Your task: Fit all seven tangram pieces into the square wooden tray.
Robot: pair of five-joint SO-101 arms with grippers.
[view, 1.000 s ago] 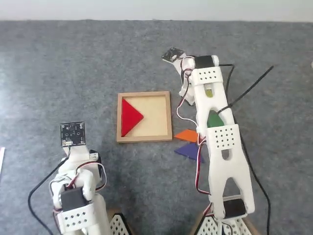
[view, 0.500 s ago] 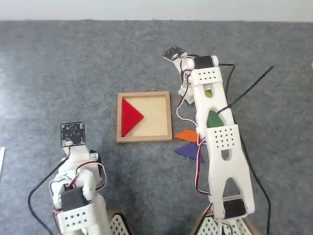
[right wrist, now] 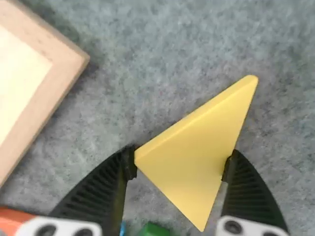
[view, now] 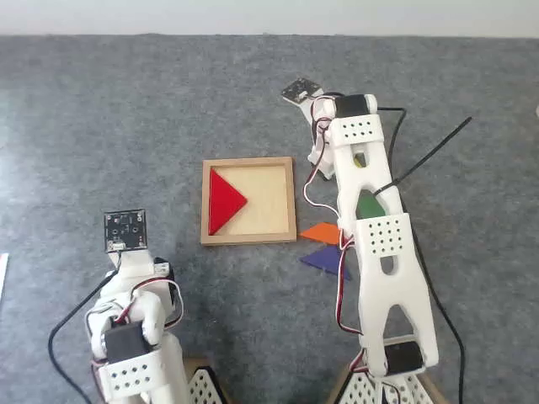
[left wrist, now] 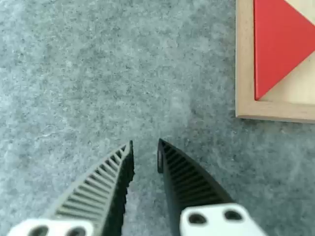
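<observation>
Since a second ago the right arm's (view: 370, 227) far end has crept a touch toward the table's far edge; nothing else has shifted. The right gripper (right wrist: 178, 164) clamps a yellow triangle (right wrist: 197, 147) by a corner and the long edge opposite, just off a corner of the tray (view: 248, 238); whether it touches the mat (view: 126, 109) is unclear. The left gripper (left wrist: 145, 150) hangs nearly closed and empty over the mat, near the tray corner where the red triangle (view: 223, 200) lies. The arm hides parts of the orange piece (view: 320, 231), purple piece (view: 322, 259) and green piece (view: 367, 204)
</observation>
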